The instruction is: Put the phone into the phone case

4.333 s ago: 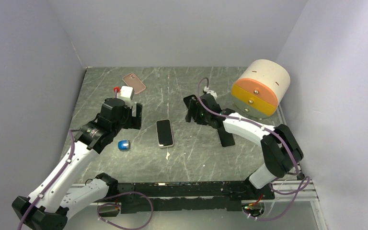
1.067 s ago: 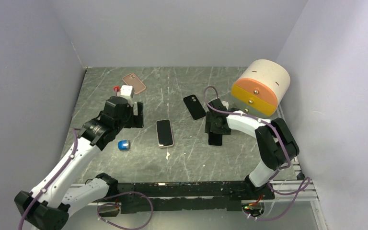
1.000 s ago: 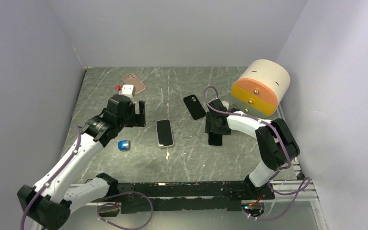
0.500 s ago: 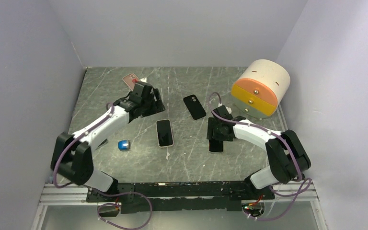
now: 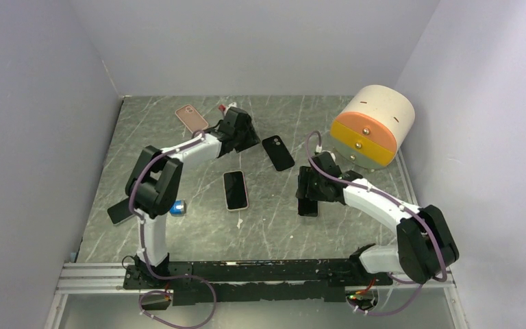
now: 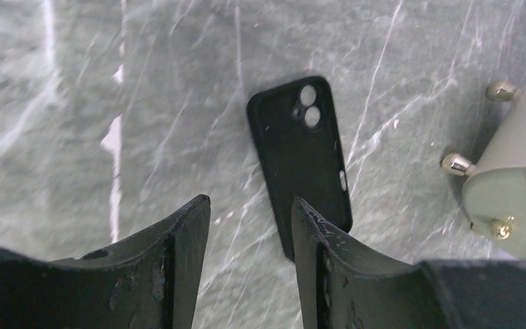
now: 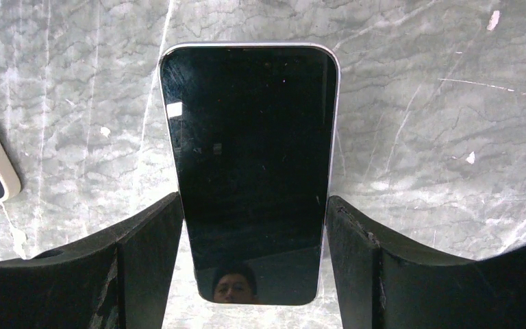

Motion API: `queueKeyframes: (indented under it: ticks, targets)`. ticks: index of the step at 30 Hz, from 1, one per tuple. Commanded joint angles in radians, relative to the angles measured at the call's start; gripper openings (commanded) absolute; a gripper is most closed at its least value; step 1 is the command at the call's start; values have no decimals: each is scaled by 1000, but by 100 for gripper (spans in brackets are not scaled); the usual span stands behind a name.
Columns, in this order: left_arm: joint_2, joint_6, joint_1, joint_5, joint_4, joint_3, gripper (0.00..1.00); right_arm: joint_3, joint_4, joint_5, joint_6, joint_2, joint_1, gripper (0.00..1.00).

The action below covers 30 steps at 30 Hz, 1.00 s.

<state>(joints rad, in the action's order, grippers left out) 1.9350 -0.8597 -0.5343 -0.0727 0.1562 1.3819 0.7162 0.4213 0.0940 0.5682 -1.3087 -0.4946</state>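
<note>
One gripper holding, one grasp pending.
My right gripper (image 7: pixel 253 200) clamps the phone (image 7: pixel 250 151) by its sides; left gripper (image 6: pixel 250 205) hovers by the phone case (image 6: pixel 301 161).

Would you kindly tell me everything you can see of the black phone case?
The black phone case is a matte, rubbery-looking rectangle with rounded corners, two round camera holes at one end and a small slot on one long edge. It lies flat, slightly askew, on the grey marbled table. The open left end effector hovers at its near end. In the wrist view one finger overlaps its corner, but contact cannot be judged.
</note>
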Motion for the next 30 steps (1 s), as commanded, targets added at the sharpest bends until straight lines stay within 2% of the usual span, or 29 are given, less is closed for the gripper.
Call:
queueKeyframes:
  ticks: [1,6,10,13,17,22,30]
  targets:
    - [80,-28,-4,36,-93,89,50,-8,-16,-10,2,49,-1,43]
    - [179,-55,-8,63,-78,144,44,-22,-24,-17,10,89,-1,42]
    - [255,-53,-10,107,-85,188,42,-29,-25,-14,5,108,-2,42]
    - [315,-36,-13,152,-18,267,43,-36,-19,-4,4,115,-2,42]
    - [335,-49,-21,157,-45,254,42,-53,-32,-10,4,131,-1,42]
    - [367,-42,-20,199,30,290,40,-50,-19,3,2,147,-1,42]
    - [346,1,-21,226,95,281,20,-62,-30,-6,20,195,-1,41]
